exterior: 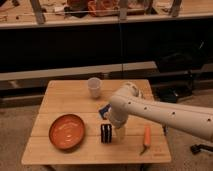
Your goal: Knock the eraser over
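Reaching over the wooden table [60,97] from the right, the white arm [160,112] bends down, and its gripper [120,133] is well above the table at the front, fingers spread wide and holding nothing. The orange plate [66,131] lies at the front left and the white cup [94,87] stands near the far edge. The eraser [106,133] stands upright between plate and gripper, just beside the gripper.

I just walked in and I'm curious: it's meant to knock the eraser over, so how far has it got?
Done: the gripper is well above the table, just beside the eraser, on the side away from the orange plate. In hand: nothing is gripped; whether it touches the eraser I cannot tell. Left: the push itself, since the eraser stands upright on the table.
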Robot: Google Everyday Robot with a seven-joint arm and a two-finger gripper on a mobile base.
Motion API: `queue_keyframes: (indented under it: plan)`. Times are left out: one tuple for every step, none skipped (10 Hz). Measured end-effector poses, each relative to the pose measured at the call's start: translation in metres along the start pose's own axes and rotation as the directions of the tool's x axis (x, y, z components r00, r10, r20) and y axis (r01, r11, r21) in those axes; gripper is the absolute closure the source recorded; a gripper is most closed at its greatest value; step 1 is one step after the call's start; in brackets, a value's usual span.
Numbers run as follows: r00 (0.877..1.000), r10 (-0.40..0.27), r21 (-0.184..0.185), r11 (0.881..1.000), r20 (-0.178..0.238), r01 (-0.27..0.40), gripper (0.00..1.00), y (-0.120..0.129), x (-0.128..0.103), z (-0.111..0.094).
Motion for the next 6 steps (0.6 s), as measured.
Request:
queue_keyframes:
  plan:
    - [1.0, -0.005, -0.002, 1.0, 0.0, 0.005, 0.2, -0.002, -0.006, 0.0]
    - [1.0, -0.008, -0.003, 1.0, 0.002, 0.008, 0.2, -0.003, -0.011, 0.001]
    - [1.0, -0.01, -0.004, 1.0, 0.004, 0.01, 0.2, -0.003, -0.012, 0.001]
    - [1.0, -0.01, -0.006, 1.0, 0.007, 0.01, 0.2, -0.003, -0.013, 0.001]
    - [1.0, -0.014, -0.008, 1.0, 0.011, 0.014, 0.2, -0.007, -0.019, 0.002]
    - [1.0, -0.017, -0.008, 1.0, 0.014, 0.017, 0.2, -0.011, -0.023, 0.002]
